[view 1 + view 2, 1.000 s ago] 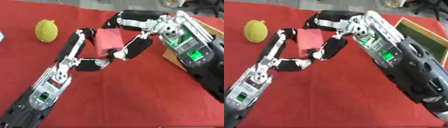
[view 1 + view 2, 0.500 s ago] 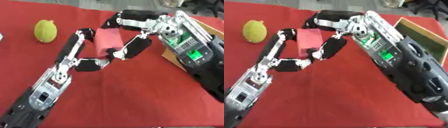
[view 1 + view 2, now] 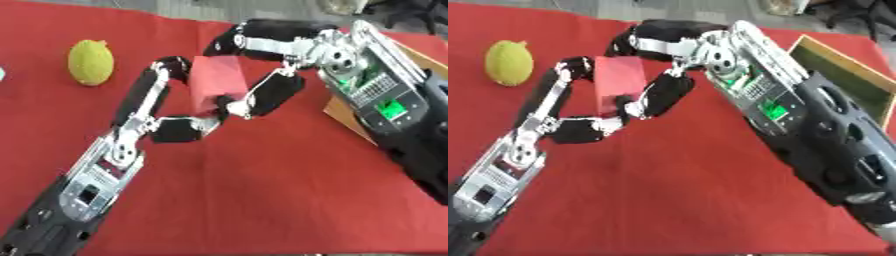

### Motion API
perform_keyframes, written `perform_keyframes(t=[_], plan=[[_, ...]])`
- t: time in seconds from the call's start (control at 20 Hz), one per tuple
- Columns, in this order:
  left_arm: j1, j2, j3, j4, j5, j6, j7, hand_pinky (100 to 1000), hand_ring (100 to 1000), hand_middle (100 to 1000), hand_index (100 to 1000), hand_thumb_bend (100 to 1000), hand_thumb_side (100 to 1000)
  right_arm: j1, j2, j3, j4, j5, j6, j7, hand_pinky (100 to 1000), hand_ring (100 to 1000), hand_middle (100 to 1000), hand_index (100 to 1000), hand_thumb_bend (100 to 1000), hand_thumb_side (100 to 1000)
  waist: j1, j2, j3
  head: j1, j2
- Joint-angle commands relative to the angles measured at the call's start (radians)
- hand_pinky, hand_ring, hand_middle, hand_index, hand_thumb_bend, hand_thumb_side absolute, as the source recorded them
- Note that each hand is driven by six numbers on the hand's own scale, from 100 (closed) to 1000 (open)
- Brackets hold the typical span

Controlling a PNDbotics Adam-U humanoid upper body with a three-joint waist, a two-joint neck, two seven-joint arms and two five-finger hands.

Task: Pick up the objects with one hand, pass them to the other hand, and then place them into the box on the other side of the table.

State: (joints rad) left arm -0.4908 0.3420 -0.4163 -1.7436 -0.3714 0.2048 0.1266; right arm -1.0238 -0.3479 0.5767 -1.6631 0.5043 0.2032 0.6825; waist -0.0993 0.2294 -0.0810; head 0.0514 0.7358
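A pink-red block [image 3: 217, 80] hangs above the red table between both hands. My left hand [image 3: 162, 107] reaches in from the lower left, its fingers curled round the block's left side and bottom. My right hand [image 3: 262, 65] comes from the upper right, fingers over the block's top and thumb under its right side. A yellow-green fruit [image 3: 91, 62] lies on the cloth at the far left. The green-lined wooden box [image 3: 846, 75] stands at the table's right edge, partly hidden by my right forearm.
Red cloth [image 3: 262, 190] covers the table. The near half of it lies bare below the hands. A pale object [image 3: 2, 74] just shows at the left edge. Chair legs and floor show beyond the far edge.
None of the things has visibly moved; both hands stay on the block in the same place.
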Motion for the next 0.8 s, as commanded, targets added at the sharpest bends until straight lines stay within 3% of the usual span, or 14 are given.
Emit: perform_keyframes(t=[0.05, 0.35, 0.8], plan=[[0.001, 0.014, 0.015, 0.018, -0.007, 0.012, 0.007, 826, 610, 617, 836, 399, 386, -0.019, -0.030, -0.027, -0.038, -0.012, 0.006, -0.003, 857, 778, 420, 506, 100, 295, 0.006, -0.017, -0.002, 0.002, -0.004], [0.001, 0.014, 0.017, 0.027, -0.016, 0.014, 0.005, 837, 627, 635, 851, 492, 419, -0.017, -0.036, -0.030, -0.044, -0.017, 0.008, -0.001, 856, 774, 418, 503, 100, 295, 0.007, -0.018, -0.003, 0.004, -0.005], [0.006, 0.019, 0.016, 0.030, -0.067, -0.008, -0.040, 855, 661, 658, 864, 665, 396, -0.011, -0.048, -0.038, -0.051, -0.022, 0.012, -0.005, 855, 772, 413, 496, 100, 291, 0.008, -0.020, -0.004, 0.003, -0.008]])
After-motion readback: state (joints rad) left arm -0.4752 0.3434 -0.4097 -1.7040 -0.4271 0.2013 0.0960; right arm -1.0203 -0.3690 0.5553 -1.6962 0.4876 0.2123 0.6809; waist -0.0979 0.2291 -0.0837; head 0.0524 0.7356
